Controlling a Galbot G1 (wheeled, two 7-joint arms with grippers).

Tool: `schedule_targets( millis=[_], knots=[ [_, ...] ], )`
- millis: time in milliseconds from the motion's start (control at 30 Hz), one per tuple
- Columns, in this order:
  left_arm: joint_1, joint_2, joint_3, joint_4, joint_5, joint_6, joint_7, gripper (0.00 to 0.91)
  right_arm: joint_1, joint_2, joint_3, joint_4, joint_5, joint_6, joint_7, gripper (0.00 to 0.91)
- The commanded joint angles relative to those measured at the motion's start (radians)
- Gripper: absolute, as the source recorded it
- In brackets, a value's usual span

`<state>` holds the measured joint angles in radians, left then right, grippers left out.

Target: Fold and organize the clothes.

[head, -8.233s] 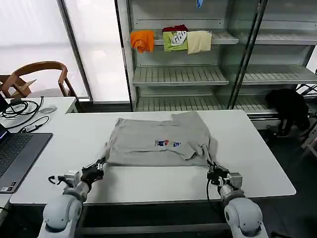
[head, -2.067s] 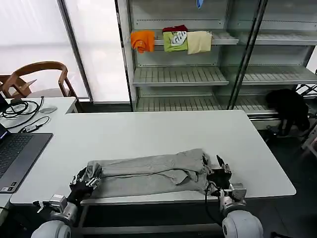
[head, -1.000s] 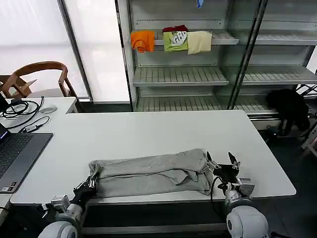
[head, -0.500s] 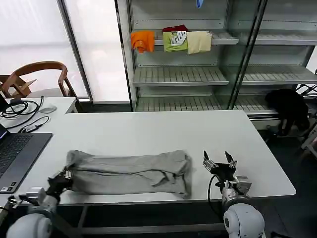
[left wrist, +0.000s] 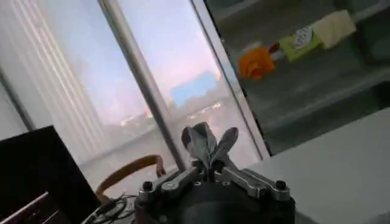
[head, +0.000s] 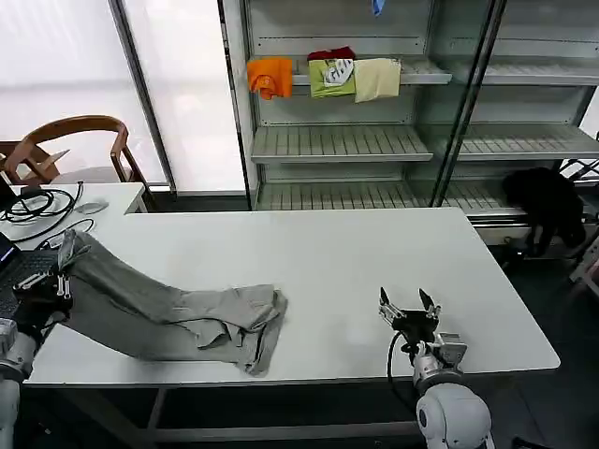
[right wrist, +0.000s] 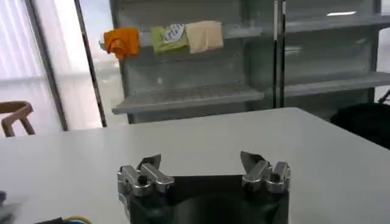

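Note:
A light grey shirt (head: 168, 318), folded into a long band, trails across the left half of the white table (head: 356, 253). Its left end is lifted off the table, pinched in my left gripper (head: 64, 251) at the table's left edge. In the left wrist view the grey cloth (left wrist: 206, 143) sticks out between the shut jaws of that gripper (left wrist: 209, 170). The shirt's right end lies crumpled on the table near the front edge. My right gripper (head: 408, 307) stands open near the front right of the table, holding nothing; in the right wrist view (right wrist: 201, 163) its jaws stand wide apart.
A laptop (head: 11, 264) and cables (head: 37, 201) lie on a side table at the left, close to my left gripper. A wooden chair (head: 70, 140) stands behind. Shelves at the back hold folded orange (head: 270, 75), green (head: 331, 75) and cream (head: 376, 79) clothes.
My left gripper has dragged the shirt far to the left and lifted its end off the table. My right gripper let go earlier and stays open at the front right.

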<state>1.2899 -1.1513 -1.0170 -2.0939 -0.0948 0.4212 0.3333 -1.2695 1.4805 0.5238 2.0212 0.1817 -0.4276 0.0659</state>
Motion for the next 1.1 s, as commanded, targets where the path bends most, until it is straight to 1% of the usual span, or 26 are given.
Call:
schedule_targets(
  millis=[33, 67, 167, 267, 433, 533, 667, 700, 733, 933, 1000, 1067, 1100],
  knots=[
    [0.028, -0.184, 0.416, -0.193, -0.062, 0.120, -0.106, 0.000, -0.013, -0.010, 0.003, -0.007, -0.002, 0.003, -0.001, 0.907],
    [0.026, -0.206, 0.479, -0.176, -0.057, 0.126, -0.139, 0.000, -0.018, -0.016, 0.005, -0.004, -0.004, 0.004, -0.002, 0.907],
    [0.016, -0.242, 0.574, -0.137, -0.049, 0.135, -0.193, 0.010, -0.029, -0.023, 0.013, 0.000, -0.004, 0.008, -0.004, 0.907],
    [0.002, -0.266, 0.647, -0.089, -0.050, 0.146, -0.225, 0.010, -0.043, -0.032, 0.017, 0.001, -0.001, 0.027, -0.006, 0.907],
    [-0.018, -0.297, 0.691, -0.015, -0.052, 0.154, -0.265, 0.010, -0.059, -0.040, 0.020, 0.004, 0.001, 0.034, -0.007, 0.907],
    [-0.025, -0.314, 0.696, 0.036, -0.050, 0.142, -0.284, 0.010, -0.060, -0.042, 0.014, 0.002, 0.000, 0.036, -0.007, 0.907],
    [-0.018, -0.317, 0.708, 0.063, -0.037, 0.143, -0.308, 0.020, -0.055, -0.038, 0.010, 0.002, -0.002, 0.035, -0.007, 0.907],
    [-0.018, -0.317, 0.712, 0.070, -0.028, 0.140, -0.318, 0.222, -0.054, -0.038, 0.009, 0.002, -0.003, 0.035, -0.007, 0.907],
    [-0.022, -0.320, 0.715, 0.086, -0.019, 0.131, -0.335, 0.907, -0.053, -0.036, 0.009, 0.002, -0.003, 0.035, -0.008, 0.907],
    [-0.029, -0.334, 0.746, 0.136, -0.005, 0.094, -0.374, 0.907, -0.052, -0.027, 0.002, -0.004, -0.011, 0.035, -0.013, 0.907],
    [-0.025, -0.347, 0.767, 0.133, -0.005, 0.085, -0.377, 0.907, -0.050, -0.023, 0.000, -0.006, -0.014, 0.035, -0.013, 0.907],
    [-0.015, -0.381, 0.791, 0.093, -0.019, 0.085, -0.382, 0.907, -0.048, -0.019, -0.002, -0.008, -0.019, 0.035, -0.014, 0.907],
    [-0.014, -0.386, 0.799, 0.084, -0.023, 0.084, -0.383, 0.907, -0.046, -0.018, -0.004, -0.008, -0.021, 0.035, -0.014, 0.907]
  ],
)
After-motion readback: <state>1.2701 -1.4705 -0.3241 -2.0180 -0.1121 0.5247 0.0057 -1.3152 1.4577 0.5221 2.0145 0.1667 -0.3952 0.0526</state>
